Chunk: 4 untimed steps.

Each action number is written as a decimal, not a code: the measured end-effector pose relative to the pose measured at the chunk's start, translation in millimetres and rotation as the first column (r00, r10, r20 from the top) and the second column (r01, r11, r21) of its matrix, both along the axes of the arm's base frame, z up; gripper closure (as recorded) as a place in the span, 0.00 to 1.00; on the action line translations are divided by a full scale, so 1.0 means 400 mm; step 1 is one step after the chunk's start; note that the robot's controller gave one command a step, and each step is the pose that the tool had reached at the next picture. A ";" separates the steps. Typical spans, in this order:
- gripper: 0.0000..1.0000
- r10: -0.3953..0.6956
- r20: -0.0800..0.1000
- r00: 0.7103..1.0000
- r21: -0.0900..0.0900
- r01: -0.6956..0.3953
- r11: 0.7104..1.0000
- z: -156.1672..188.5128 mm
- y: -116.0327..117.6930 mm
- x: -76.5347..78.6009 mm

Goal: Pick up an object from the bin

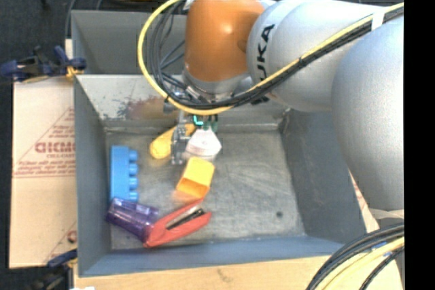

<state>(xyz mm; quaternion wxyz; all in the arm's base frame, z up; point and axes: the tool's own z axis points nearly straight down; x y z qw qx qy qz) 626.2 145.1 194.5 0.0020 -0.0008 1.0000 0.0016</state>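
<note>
Nearest the camera, by the front wall of the grey bin (204, 246), a red plier-like tool (178, 223) lies flat, below and slightly left of the orange-yellow block (196, 177) in the middle of the floor. A purple ribbed piece (129, 216) lies to the lower left of that block and touches the handle end of the red tool. A blue studded brick (124, 173) lies lengthwise to the block's left, apart from it. Just beyond the block, touching or almost touching its upper edge, is a small white thing (204, 144). A rounded yellow piece (162, 145) lies beyond the block and to its left. The gripper (190, 146) hangs between those two, directly beyond the block. One grey metal bar of it stands upright beside the white thing, which lies against its right side. Whether the fingers are spread or pinching the white thing cannot be told, since the arm covers the rest. Farther back, the arm's orange cover (219, 34) with its looped cables overhangs the far wall.
</note>
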 end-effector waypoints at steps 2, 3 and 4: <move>0.00 0.001 0.008 1.000 0.002 -0.001 1.000 -0.106 0.002 -0.007; 1.00 -0.219 0.020 0.975 0.010 0.219 0.976 -0.225 -0.024 -0.021; 1.00 -0.219 0.020 0.975 0.010 0.219 0.976 -0.225 -0.024 -0.021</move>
